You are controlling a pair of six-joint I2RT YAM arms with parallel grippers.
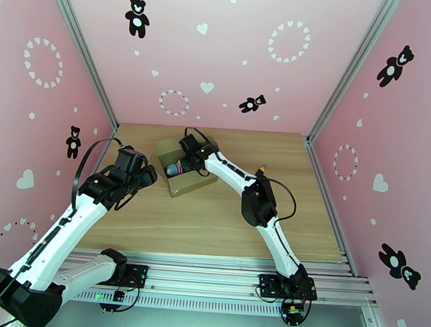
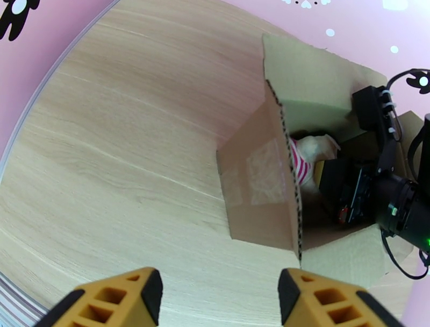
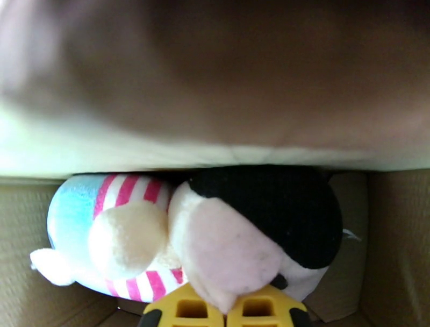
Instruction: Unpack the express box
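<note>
Right wrist view is showing you the right gripper [image 3: 221, 307] pinching shut on the plush toy [image 3: 231, 247] inside the open express box [image 1: 186, 185] far back on the table [image 1: 222, 227], while the left gripper [image 2: 217, 298] is hovering part-open, empty, nearby.

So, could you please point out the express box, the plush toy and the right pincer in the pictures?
express box [image 2: 258, 188]: left wrist view, on its open flap.
plush toy [image 3: 231, 247]: right wrist view, on its pale pink face.
right pincer [image 3: 230, 309]: right wrist view, midway between its yellow fingertips.
</note>
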